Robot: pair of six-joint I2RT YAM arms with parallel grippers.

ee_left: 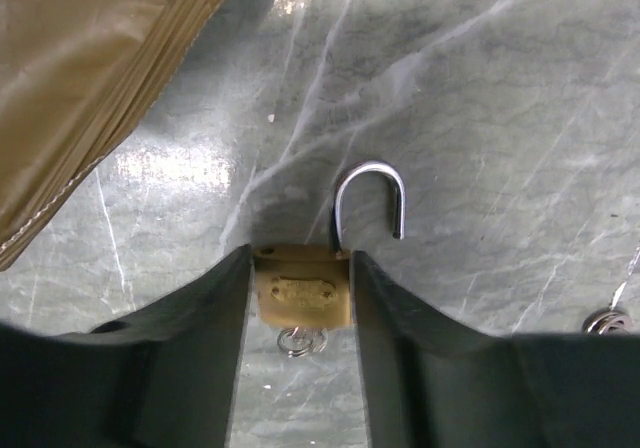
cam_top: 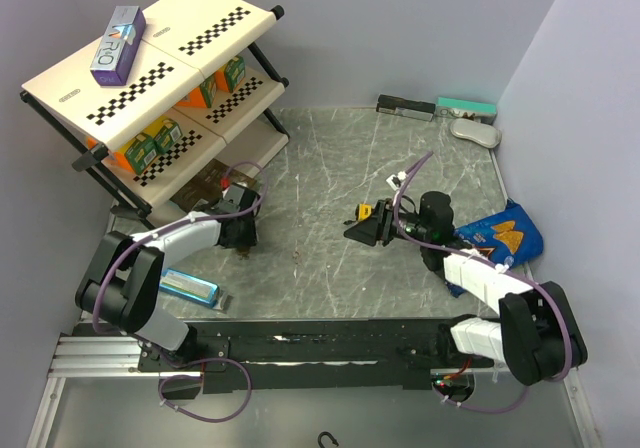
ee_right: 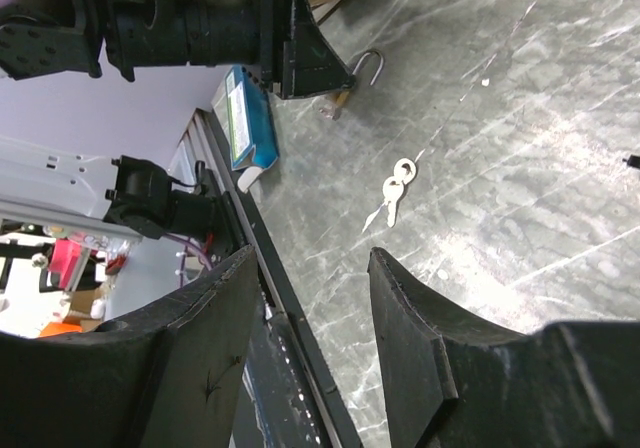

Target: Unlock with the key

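I read the table (cam_top: 330, 158) as grey marble with white veins. The shelf (cam_top: 70, 80) is cream with black-and-white checker strips. On top of the shelf lies a purple and blue box (cam_top: 118, 43); inside the shelf stand orange and green cartons (cam_top: 150, 146). Near the shelf's foot, the padlock (ee_left: 300, 293) has a brass body and a silver shackle. The keys (ee_right: 395, 190) are silver. Well right of the shelf, the bag (cam_top: 505, 233) is blue with orange triangles.

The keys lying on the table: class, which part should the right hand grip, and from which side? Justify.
Probably grip the round heads of the keys by their ring, coming straight down from above: they lie flat on the table, heads widest, clear of the padlock.
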